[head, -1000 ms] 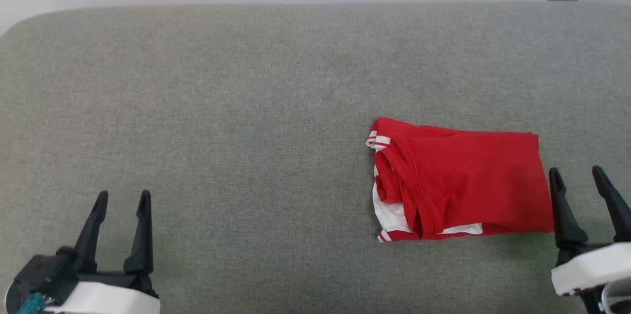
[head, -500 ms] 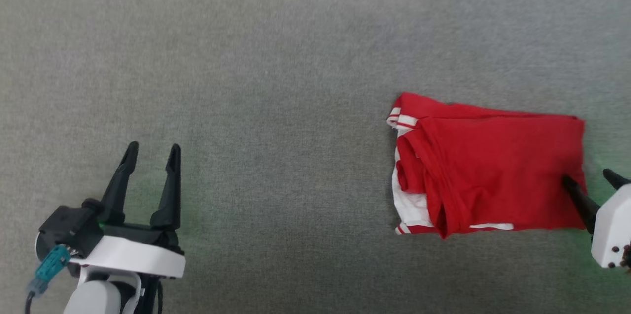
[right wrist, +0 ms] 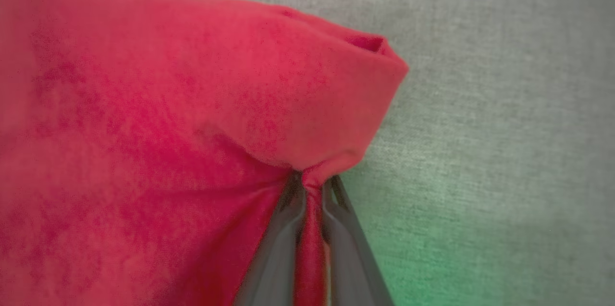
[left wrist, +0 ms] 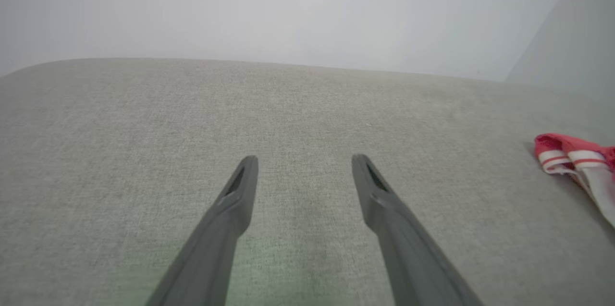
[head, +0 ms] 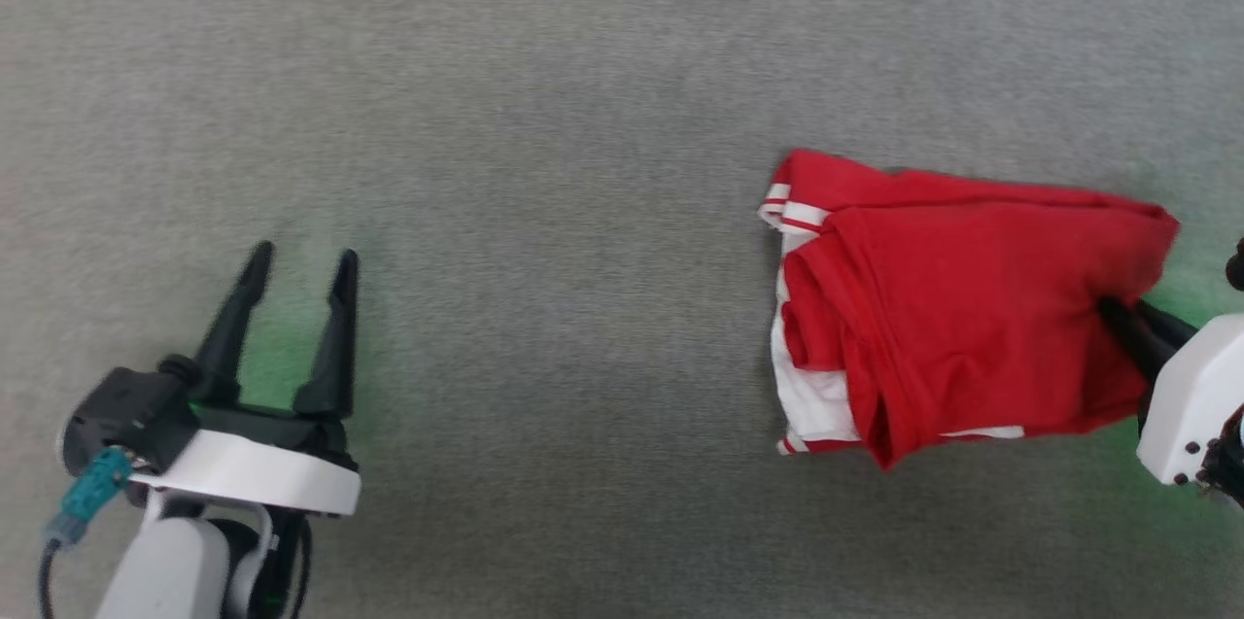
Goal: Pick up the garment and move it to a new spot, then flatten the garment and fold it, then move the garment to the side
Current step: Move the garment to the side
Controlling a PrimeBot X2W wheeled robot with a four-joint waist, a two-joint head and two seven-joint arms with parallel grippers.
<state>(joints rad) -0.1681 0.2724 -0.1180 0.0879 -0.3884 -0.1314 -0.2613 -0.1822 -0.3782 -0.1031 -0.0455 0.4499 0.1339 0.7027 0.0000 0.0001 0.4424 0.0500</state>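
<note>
While clenching an edge fold of the red shirt [head: 972, 308] in the right tool [right wrist: 312, 180], lift gently: soft, light, saggy; left tool [head: 303, 256] released.

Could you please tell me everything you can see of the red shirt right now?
The shirt is soft bright red cloth, roughly folded into a rumpled rectangle on the grey fabric surface. White sleeve ends with red-and-white striped trim show at its left edge. The right gripper has its jaws shut on a pinch of its right edge, bunching the cloth there; that corner looks raised.
</note>
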